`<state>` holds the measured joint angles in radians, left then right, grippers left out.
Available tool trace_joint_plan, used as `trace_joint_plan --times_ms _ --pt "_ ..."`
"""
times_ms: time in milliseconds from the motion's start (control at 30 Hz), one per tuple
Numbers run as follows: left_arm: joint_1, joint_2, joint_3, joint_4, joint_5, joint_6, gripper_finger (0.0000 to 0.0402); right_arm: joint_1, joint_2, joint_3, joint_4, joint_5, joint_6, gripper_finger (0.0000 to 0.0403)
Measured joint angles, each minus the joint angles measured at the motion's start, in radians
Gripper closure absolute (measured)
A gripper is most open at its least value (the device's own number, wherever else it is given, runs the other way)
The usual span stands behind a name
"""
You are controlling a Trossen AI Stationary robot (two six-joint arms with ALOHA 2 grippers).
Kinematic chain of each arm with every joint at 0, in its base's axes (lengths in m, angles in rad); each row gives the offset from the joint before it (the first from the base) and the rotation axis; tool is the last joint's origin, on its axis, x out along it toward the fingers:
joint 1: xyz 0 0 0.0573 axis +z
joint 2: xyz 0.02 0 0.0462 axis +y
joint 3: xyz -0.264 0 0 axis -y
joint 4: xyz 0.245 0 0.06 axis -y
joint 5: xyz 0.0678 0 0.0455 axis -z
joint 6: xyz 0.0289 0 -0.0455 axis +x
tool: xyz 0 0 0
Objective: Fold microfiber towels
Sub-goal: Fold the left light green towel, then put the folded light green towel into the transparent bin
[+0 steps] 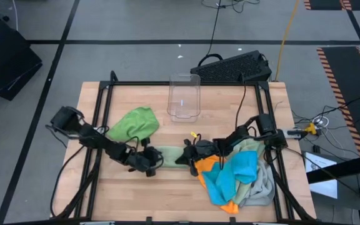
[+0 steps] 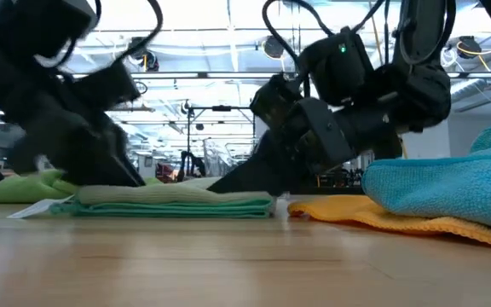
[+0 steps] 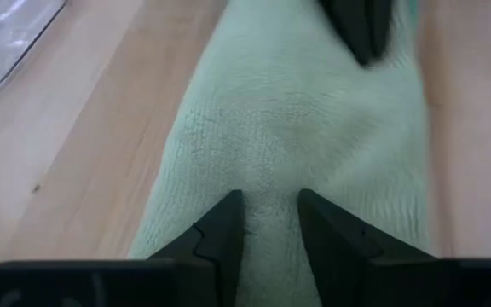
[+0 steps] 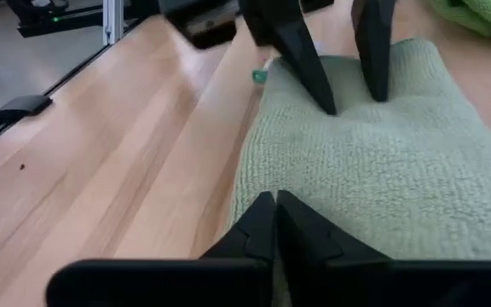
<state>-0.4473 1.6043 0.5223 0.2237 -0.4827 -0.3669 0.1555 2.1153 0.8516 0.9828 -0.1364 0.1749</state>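
Note:
A sage green towel (image 1: pixel 167 154) lies folded into a flat narrow strip on the table between my two grippers. It also shows in the low view (image 2: pixel 173 200). My left gripper (image 3: pixel 269 217) is open, its tips down on the strip's left end. My right gripper (image 4: pixel 275 213) is shut at the strip's right end. A bright green towel (image 1: pixel 133 124) lies bunched behind the left arm. The orange (image 1: pixel 206 167), blue (image 1: pixel 236 172) and light grey (image 1: pixel 261 184) towels lie heaped at the right. My left gripper rests its two open fingertips (image 4: pixel 331 102) on the top face of the sage towel's left end (image 3: pixel 271 183), slanting down from the table's left. The towel lies flat on the table. My right gripper lays its shut fingertips on the towel's right end (image 4: pixel 314 192), slanting down from the table's right. Whether cloth is caught between them I cannot tell.
A clear plastic bin (image 1: pixel 184 97) stands at the far middle of the table. The heap of towels takes up the near right corner. A black case with a carry handle lies beyond the far edge. Bare wood (image 1: pixel 161 194) lies in front of the strip.

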Motion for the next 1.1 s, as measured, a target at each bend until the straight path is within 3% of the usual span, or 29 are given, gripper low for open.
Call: trace_joint_plan --times_ms 167,300,467,667,900,1100 --pt "0.023 -0.195 0.001 -0.037 -0.015 0.056 0.0279 0.001 -0.12 -0.006 -0.078 -0.023 -0.057 0.035" --pt "0.079 -0.281 0.0 -0.088 0.03 0.05 0.0248 -0.005 -0.222 -0.009 -0.238 -0.018 -0.117 0.0313" --pt "0.2 -0.276 -0.001 -0.11 0.245 0.014 0.0166 -0.006 -0.324 -0.021 -0.405 -0.014 -0.186 0.0282" --pt "0.328 -0.231 0.004 -0.099 0.501 0.001 0.01 0.002 -0.395 -0.112 -0.412 -0.006 -0.216 0.0274" --pt "0.428 -0.122 0.01 -0.109 0.668 0.001 0.0119 0.011 -0.423 -0.235 -0.283 0.063 -0.22 0.0273" --pt "0.455 -0.02 0.027 -0.086 0.706 0.012 0.0155 0.011 -0.423 -0.293 -0.198 0.063 -0.222 0.0273"
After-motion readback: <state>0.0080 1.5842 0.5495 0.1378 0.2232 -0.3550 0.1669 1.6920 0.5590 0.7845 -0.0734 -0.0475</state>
